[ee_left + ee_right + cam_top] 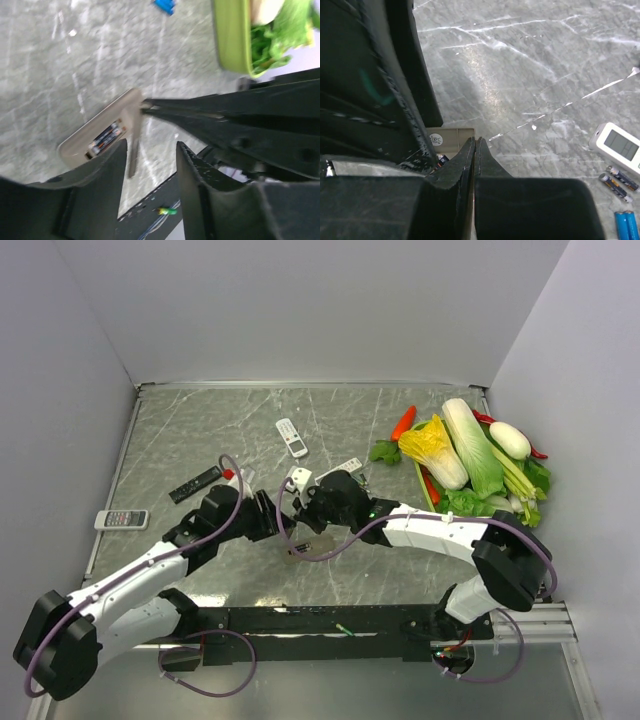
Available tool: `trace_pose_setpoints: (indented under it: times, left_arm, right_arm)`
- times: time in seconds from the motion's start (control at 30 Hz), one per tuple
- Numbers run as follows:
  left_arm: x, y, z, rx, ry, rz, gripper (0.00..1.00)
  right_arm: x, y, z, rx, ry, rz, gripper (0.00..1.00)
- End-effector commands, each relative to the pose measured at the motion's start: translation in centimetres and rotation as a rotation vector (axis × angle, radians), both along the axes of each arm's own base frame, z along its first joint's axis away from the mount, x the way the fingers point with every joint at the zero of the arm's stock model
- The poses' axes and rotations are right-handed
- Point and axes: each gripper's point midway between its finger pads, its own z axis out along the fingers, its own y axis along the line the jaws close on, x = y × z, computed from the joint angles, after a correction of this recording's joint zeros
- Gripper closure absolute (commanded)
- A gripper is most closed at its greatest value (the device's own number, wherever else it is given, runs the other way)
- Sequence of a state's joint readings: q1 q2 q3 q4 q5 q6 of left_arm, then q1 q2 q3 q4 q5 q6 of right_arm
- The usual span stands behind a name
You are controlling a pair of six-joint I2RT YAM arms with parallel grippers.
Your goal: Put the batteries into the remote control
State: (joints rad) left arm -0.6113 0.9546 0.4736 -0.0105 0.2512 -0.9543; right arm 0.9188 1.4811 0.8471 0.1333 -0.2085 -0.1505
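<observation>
Marble table (200, 430) — several remote controls (100, 127), four loose batteries (616, 188); two blue

The left arm (130, 580) and the right arm (440, 532) both have smooth white shells over their long links and bulky matte black housings at the joints, and a thin purple cable (238, 498) loops along each. They stand on a flat black base rail (320, 620) with more purple cable coiled beside it. The left gripper (150, 147) and the right gripper (476, 145) are black all over, their jaws long tapering wedges with finely ridged edges.
</observation>
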Motion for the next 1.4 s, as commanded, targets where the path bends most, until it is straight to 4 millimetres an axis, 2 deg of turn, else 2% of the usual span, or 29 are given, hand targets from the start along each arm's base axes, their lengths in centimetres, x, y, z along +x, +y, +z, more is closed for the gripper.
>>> trace_pose_setpoints:
  times: [0.0,0.4,0.43,0.5,0.6,0.67,0.7,0.73,0.77,0.8,0.83,0.87,0.9,0.93,0.97,1.03,1.07,1.1,1.13,1.17,1.2,1.37]
  left_arm:
    - [0.0,-0.1,0.3,0.038,-0.017,-0.043,0.54]
    - [-0.4,-0.1,-0.1,0.063,-0.028,-0.081,0.71]
    - [-0.4,-0.1,-0.1,0.064,-0.03,-0.084,0.78]
    - [-0.6,-0.2,-0.3,0.061,-0.026,-0.092,0.84]
    - [-0.8,-0.4,0.2,0.037,-0.048,-0.106,0.98]
    - [-0.8,-0.4,0.3,0.031,-0.07,-0.113,0.99]
    - [-0.9,-0.4,0.7,0.019,-0.084,-0.114,0.99]
    - [-1.1,-0.3,0.4,0.018,-0.085,-0.116,0.99]
    - [-1.1,-0.5,1.4,-0.011,-0.125,-0.122,0.99]
    - [-1.2,-0.5,1.7,-0.024,-0.138,-0.126,0.99]
    - [-1.7,-0.6,1.5,-0.043,-0.143,-0.147,0.99]
    - [-1.7,-0.8,2.7,-0.083,-0.19,-0.152,0.99]
    - [-2.1,-0.8,2.8,-0.101,-0.206,-0.164,0.99]
    - [-2.7,-1.1,3.3,-0.131,-0.221,-0.197,0.99]
    - [-2.8,-1.3,5.1,-0.183,-0.287,-0.208,0.99]
    - [-3.6,-1.4,5.7,-0.233,-0.322,-0.235,0.99]
    - [-4.5,-1.5,6.9,-0.275,-0.369,-0.272,0.99]
    - [-4.9,-1.5,8.0,-0.316,-0.425,-0.291,0.99]
    - [-5.4,-1.6,8.9,-0.35,-0.455,-0.309,0.99]
    - [-6.3,-1.6,9.8,-0.381,-0.487,-0.35,0.99]
    - [-6.7,-1.6,10.9,-0.409,-0.536,-0.369,0.99]
    - [-9.2,-1.5,14.2,-0.49,-0.671,-0.493,0.99]
  right_arm:
    - [0.7,0.2,3.1,0.06,-0.092,-0.009,1.0]
    - [0.9,0.3,3.7,0.077,-0.093,-0.028,1.0]
    - [0.9,0.4,3.7,0.079,-0.091,-0.031,1.0]
    - [0.9,0.4,3.8,0.084,-0.091,-0.033,1.0]
    - [0.6,0.5,3.9,0.1,-0.072,-0.03,1.0]
    - [0.2,0.5,4.2,0.127,-0.043,-0.038,1.0]
    - [0.4,0.5,4.7,0.154,-0.04,-0.047,0.97]
    - [-0.4,0.5,4.6,0.183,0.001,-0.025,0.93]
    - [-0.3,-0.1,5.6,0.227,0.012,-0.02,0.89]
    - [-0.3,-0.1,6.8,0.283,0.003,-0.002,0.77]
    - [-1.0,-0.5,6.6,0.316,0.051,0.004,0.7]
    - [-2.2,-0.7,8.3,0.371,0.05,0.065,0.65]
    - [-2.2,-1.3,9.0,0.398,0.045,0.073,0.57]
    - [-2.9,-1.6,9.4,0.425,0.042,0.097,0.53]
    - [-3.9,-2.0,10.9,0.464,0.02,0.146,0.5]
    - [-5.0,-2.7,12.0,0.516,-0.002,0.19,0.38]
    - [-5.8,-3.2,13.3,0.55,-0.033,0.217,0.32]
    - [-6.7,-3.4,13.8,0.572,-0.043,0.256,0.21]
    - [-7.3,-3.7,13.7,0.582,-0.042,0.271,0.17]
    - [-7.9,-4.0,15.0,0.619,-0.086,0.298,0.14]
    - [-8.6,-4.2,15.2,0.627,-0.093,0.329,0.12]
    - [-10.8,-5.1,16.9,0.652,-0.14,0.435,0.11]
